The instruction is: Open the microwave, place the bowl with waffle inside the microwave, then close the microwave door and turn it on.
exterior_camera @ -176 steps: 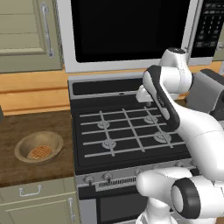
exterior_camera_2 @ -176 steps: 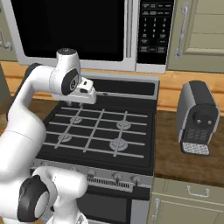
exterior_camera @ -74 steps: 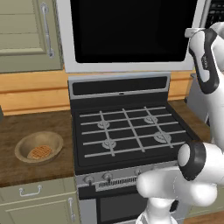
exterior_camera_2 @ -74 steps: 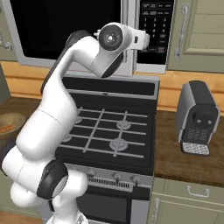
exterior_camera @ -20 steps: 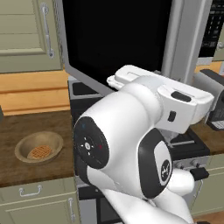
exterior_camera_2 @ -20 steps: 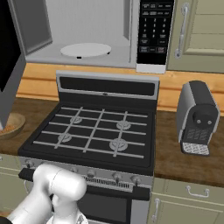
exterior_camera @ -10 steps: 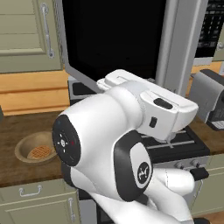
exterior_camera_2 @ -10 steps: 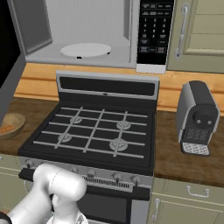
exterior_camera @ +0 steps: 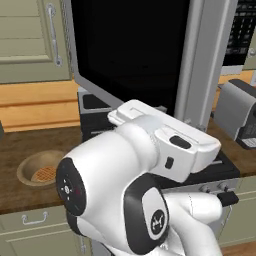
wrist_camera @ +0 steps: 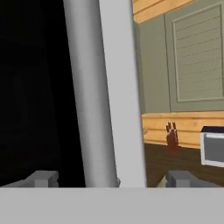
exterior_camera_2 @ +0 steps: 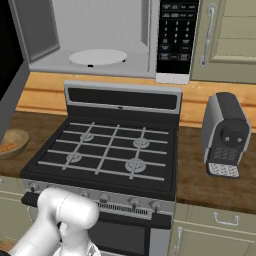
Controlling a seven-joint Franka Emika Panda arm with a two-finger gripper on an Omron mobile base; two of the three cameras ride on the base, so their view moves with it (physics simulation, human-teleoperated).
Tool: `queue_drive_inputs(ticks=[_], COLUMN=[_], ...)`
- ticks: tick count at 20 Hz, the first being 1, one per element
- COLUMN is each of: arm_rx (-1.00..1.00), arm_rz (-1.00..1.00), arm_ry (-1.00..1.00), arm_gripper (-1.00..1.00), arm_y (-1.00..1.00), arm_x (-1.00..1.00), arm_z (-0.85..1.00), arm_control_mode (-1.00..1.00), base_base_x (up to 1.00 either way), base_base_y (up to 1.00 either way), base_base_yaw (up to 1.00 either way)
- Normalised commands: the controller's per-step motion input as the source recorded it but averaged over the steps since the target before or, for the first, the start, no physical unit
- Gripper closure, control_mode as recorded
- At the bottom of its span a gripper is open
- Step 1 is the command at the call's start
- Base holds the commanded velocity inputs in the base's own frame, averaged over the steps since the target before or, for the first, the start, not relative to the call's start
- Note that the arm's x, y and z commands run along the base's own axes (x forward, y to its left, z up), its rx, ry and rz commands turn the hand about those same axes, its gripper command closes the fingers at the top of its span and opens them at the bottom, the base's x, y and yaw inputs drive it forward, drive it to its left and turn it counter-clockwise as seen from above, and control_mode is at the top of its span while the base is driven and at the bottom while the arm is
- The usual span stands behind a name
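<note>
A black gas stove [exterior_camera_2: 107, 150] with grey grates sits between two brown wooden counters [exterior_camera_2: 210, 177], with a row of knobs [exterior_camera_2: 132, 202] along its front edge. A small grey coffee machine [exterior_camera_2: 227, 135] stands on the counter to the stove's right. Beige cabinets [exterior_camera: 30, 40] with silver handles hang above, and a beige drawer [exterior_camera: 35, 227] sits below the left counter.

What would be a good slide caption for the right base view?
Microwave open, its white turntable bare, above the stove; the bowl waits on the counter at left.
</note>
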Motion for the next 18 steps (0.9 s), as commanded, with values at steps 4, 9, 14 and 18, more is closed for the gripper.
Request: queue_drive_inputs(ticks=[4, 9, 14, 18], arm_rx=[0.07, 0.13, 0.18, 0.18], arm_rz=[0.03, 0.23, 0.51, 0.6], arm_ry=[0.07, 0.05, 0.03, 0.05], arm_gripper=[-1.0, -1.0, -1.0, -1.0], arm_y=[-0.02, -0.18, -0.4, -0.47], arm_x=[-0.48, -0.72, -0.59, -0.42], arm_z=[0.0, -0.07, -0.1, -0.16], arm_control_mode=[-1.0, -1.0, -1.0, -1.0], base_base_x=[0.0, 0.0, 0.0, 0.0], base_base_y=[0.0, 0.0, 0.0, 0.0], base_base_yaw=[0.0, 0.0, 0.0, 0.0])
